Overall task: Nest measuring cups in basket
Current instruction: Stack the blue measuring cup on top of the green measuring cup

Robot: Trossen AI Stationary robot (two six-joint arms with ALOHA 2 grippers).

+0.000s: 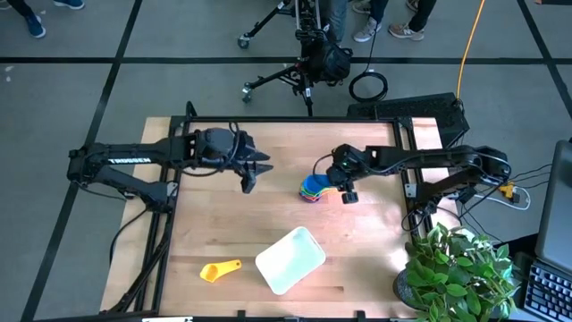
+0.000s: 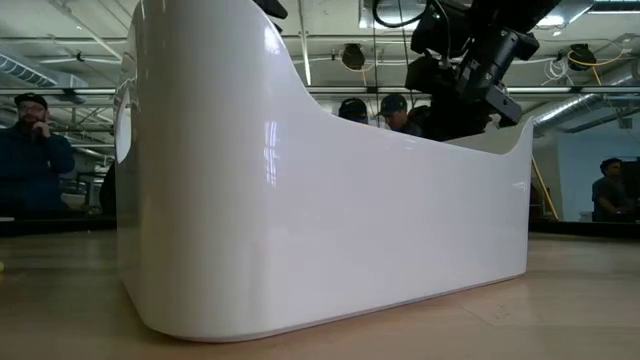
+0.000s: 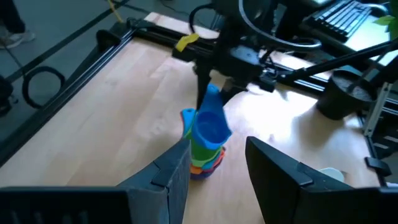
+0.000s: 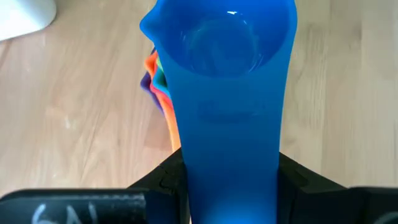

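High view: the right pincer (image 1: 344, 190) sits at the stack of measuring cups (image 1: 313, 189) near the middle of the tabletop (image 1: 223, 228), while the left pincer (image 1: 251, 174) hangs well apart to the stack's left. The basket (image 1: 290, 259), white and shallow with rounded corners, lies nearer the front edge, and a single yellow cup (image 1: 219, 270) rests beside it on its left (apart from it). Low view: the basket's glossy white wall (image 2: 320, 220) fills most of the picture; the cups are hidden behind it. Left wrist view: the left pincer's fingers (image 3: 171, 171) stand apart with nothing between them; beyond them the stack shows orange, green and light blue layers. Right wrist view: the right pincer (image 4: 230, 180) is clamped on the flat handle of a light blue cup (image 4: 227, 56), whose round bowl sits above the coloured stack.
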